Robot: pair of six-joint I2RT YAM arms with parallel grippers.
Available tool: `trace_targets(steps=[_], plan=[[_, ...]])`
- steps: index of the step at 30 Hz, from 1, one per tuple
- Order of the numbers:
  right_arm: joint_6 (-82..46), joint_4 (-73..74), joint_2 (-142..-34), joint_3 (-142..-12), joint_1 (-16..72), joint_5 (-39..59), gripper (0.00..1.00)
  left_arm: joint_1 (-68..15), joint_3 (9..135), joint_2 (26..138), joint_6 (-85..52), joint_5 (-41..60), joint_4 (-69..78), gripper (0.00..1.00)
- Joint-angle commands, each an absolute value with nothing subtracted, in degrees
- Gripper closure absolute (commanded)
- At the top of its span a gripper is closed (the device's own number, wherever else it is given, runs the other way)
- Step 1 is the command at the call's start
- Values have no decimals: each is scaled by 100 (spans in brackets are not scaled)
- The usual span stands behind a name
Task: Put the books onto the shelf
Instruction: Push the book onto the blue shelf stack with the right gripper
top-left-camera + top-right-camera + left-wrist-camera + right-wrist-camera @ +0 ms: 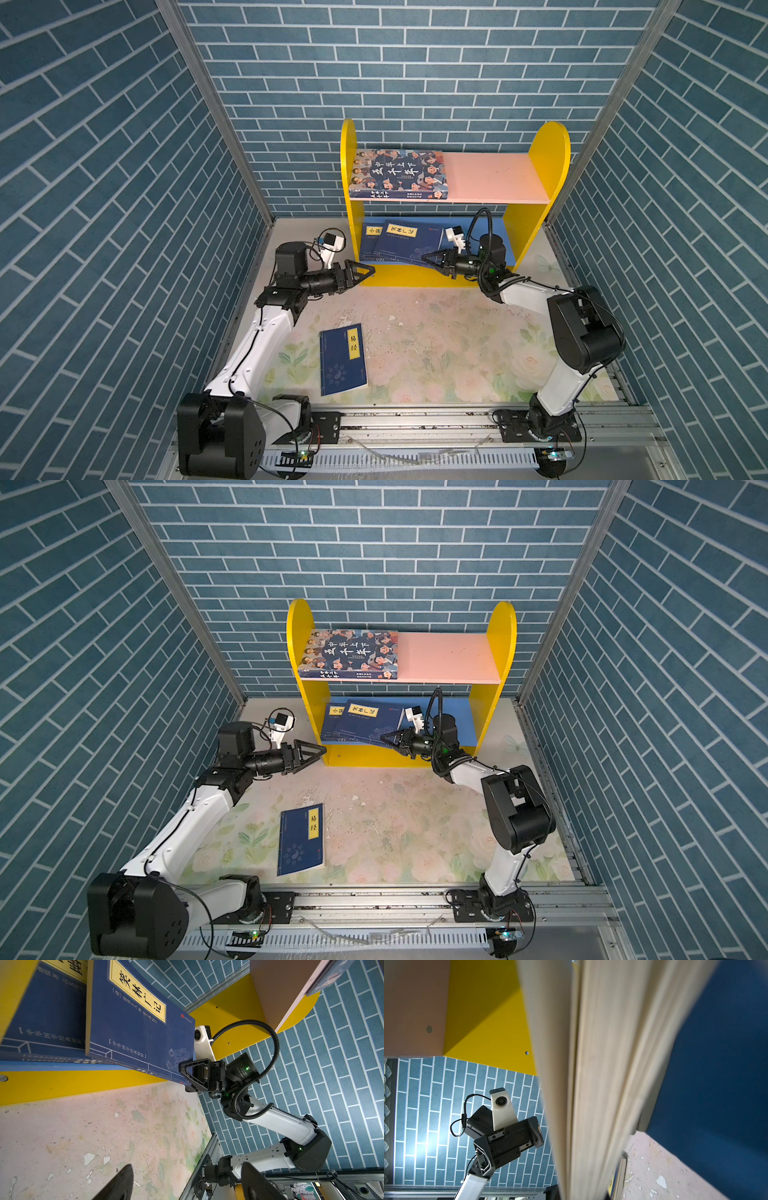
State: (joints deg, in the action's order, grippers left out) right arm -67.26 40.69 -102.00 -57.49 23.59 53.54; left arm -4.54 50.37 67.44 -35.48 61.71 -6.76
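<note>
Three brick-pattern walls (415, 62) around a worn floral bench (436, 345) bearing one loose navy book (343, 359). Shelf (550, 166) at back: cartoon book (399, 172) on pink board (490, 176), navy books (369, 245) on blue board (465, 719). Left jaws released; right jaws grasping the top navy book (409, 247).

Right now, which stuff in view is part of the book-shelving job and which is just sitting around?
Job:
- shelf
- cartoon-cover book on its pink board
- navy stack on the blue board
- top navy book, right gripper jaws shut on its corner
- navy book on the table
- left gripper, jaws open, empty

Just there:
- floral table cover
- brick-pattern walls
- front rail
</note>
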Motion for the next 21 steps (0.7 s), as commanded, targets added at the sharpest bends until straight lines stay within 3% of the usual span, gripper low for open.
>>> trace_targets(steps=[1, 7, 21], plan=[[-6945, 4739, -10328, -6093, 2347, 5624, 100, -391, 5072, 6648, -3446, 6196, -728, 17], [-6826, 4266, -10632, -6508, 2347, 5875, 100, -369, 5045, 6655, -3444, 6187, -714, 17], [-5255, 1421, -10774, -7566, 2342, 5920, 100, -343, 5010, 6664, -3445, 6187, -682, 17]])
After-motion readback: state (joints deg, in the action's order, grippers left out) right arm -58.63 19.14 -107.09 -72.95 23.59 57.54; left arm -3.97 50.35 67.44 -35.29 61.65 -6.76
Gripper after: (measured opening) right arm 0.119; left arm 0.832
